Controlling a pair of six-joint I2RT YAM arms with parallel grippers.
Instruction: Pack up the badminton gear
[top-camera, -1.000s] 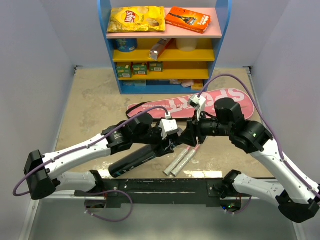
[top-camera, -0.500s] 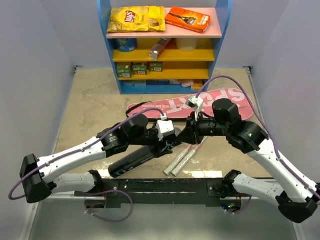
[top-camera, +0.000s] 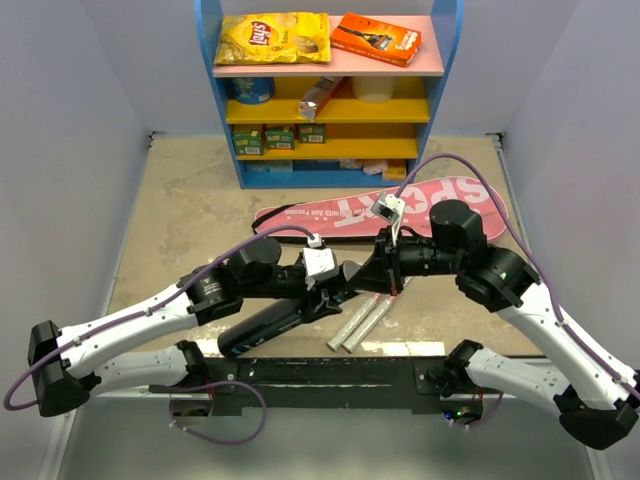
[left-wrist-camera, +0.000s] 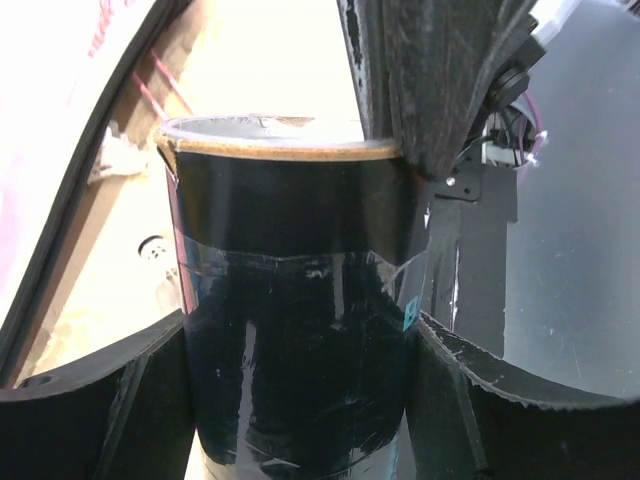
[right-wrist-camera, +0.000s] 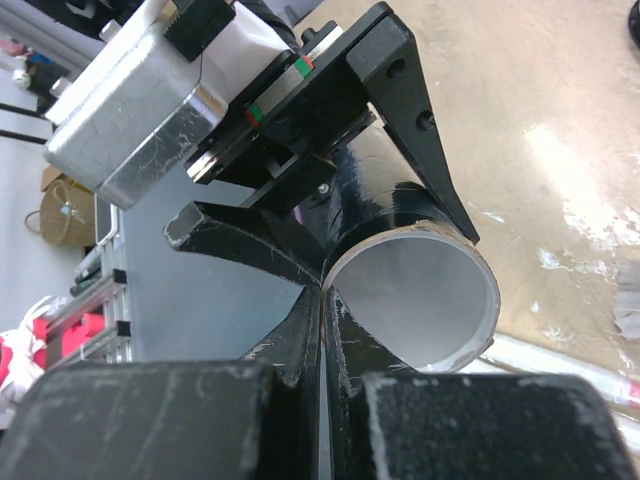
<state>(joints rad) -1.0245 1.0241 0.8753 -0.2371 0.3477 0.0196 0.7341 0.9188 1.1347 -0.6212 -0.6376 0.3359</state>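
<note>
My left gripper (top-camera: 338, 288) holds the long black tube (top-camera: 262, 325), which lies slanted near the table's front. In the left wrist view the tube (left-wrist-camera: 295, 300) fills the space between my fingers (left-wrist-camera: 455, 400), open end away from me. My right gripper (top-camera: 362, 280) is shut, its tips (right-wrist-camera: 322, 290) right at the left rim of the tube's open mouth (right-wrist-camera: 415, 300); the visible inside looks empty. Two white racket handles (top-camera: 360, 322) lie beside the tube. The pink SPORT bag (top-camera: 440, 200) lies behind. The shuttlecock is partly in view.
A blue shelf unit (top-camera: 330, 150) stands at the back, with the yellow crisp packet (top-camera: 272, 38) and orange box (top-camera: 376, 37) on top. A black rail (top-camera: 330, 372) runs along the near edge. Walls close in on both sides.
Both grippers have shifted a little to the left and towards the front. The left arm has drawn back with the tube. The right gripper has followed the tube's open end.
</note>
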